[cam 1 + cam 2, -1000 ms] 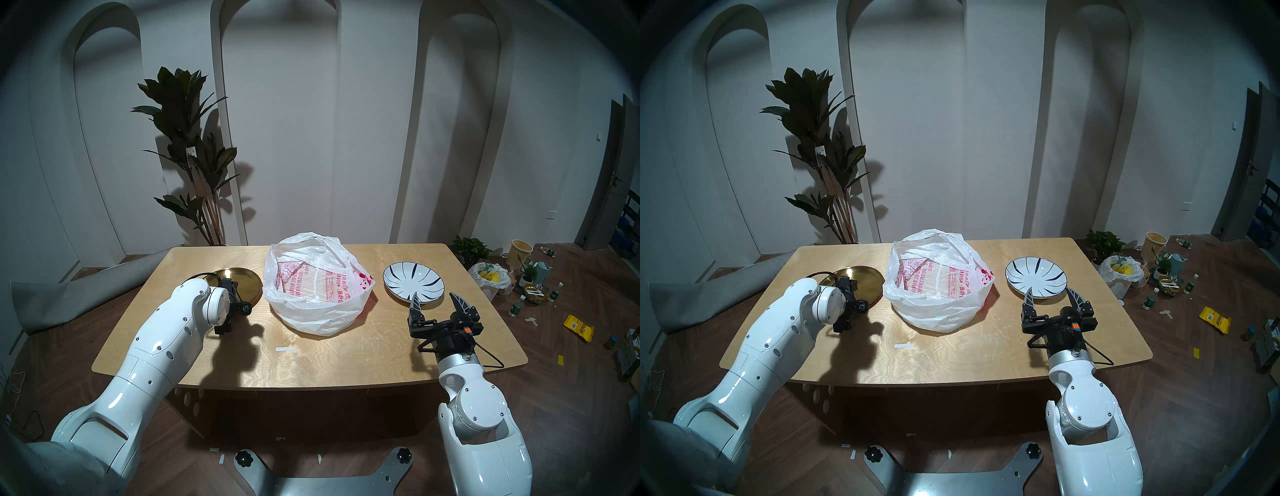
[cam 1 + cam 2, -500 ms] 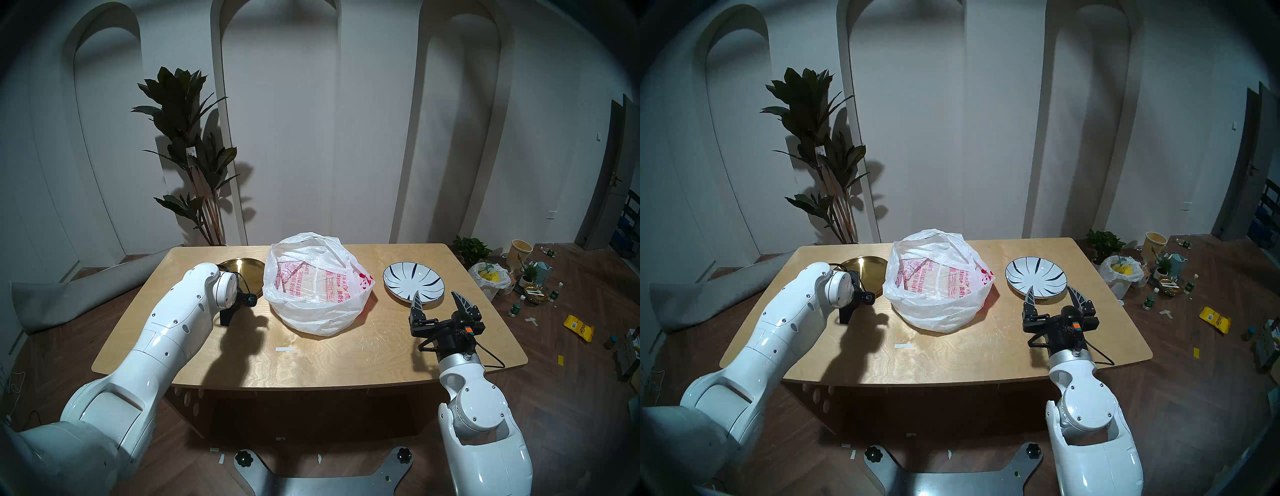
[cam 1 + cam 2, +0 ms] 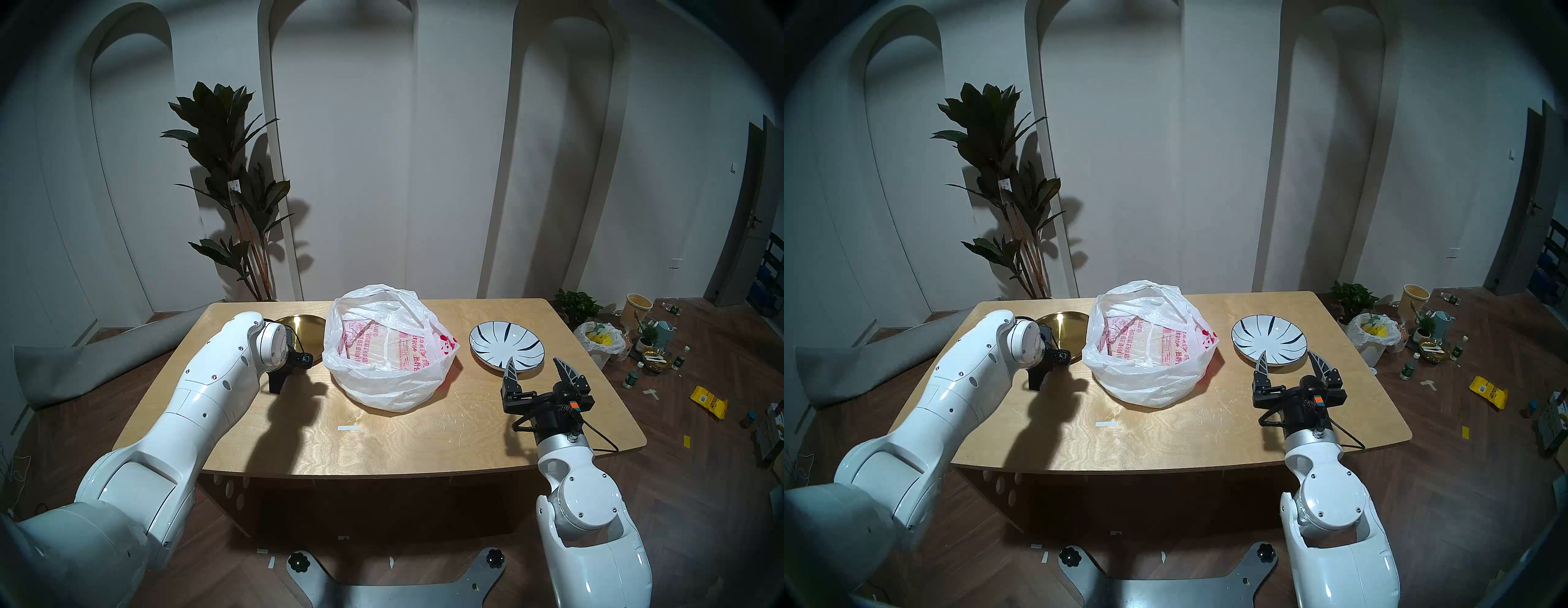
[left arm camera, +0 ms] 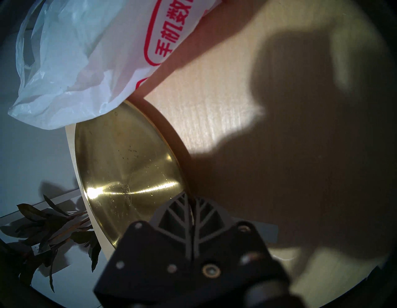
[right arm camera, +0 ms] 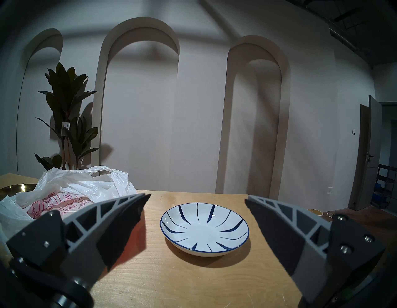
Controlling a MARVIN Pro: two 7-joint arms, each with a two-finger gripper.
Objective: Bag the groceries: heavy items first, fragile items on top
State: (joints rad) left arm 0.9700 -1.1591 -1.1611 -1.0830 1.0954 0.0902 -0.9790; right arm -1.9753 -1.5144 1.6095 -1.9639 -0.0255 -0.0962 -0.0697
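The gold metal tray (image 3: 307, 335) sits at the table's far left, right beside the bag; it also shows in the left wrist view (image 4: 129, 167). My left gripper (image 4: 190, 196) is shut on the tray's near rim, with a dark shadow band under that rim. The white plastic bag (image 3: 386, 361) with red print stands open at the table's middle, and its edge overlaps the tray's rim (image 4: 75, 64). The white striped plate (image 3: 507, 344) lies flat at the right (image 5: 204, 228). My right gripper (image 3: 534, 361) is open and empty just in front of the plate.
The wooden table (image 3: 382, 437) carries a small white tape mark (image 3: 348, 428). A tall plant (image 3: 229, 191) stands behind the left corner. A rolled grey mat (image 3: 85, 361) lies on the floor at the left. A yellow-tinted sack (image 3: 602, 339) and other clutter are on the floor at the right.
My left arm has moved a little forward and its gripper has closed on the rim of the gold tray, which was already beside the bag. The right arm and the striped plate have not moved.
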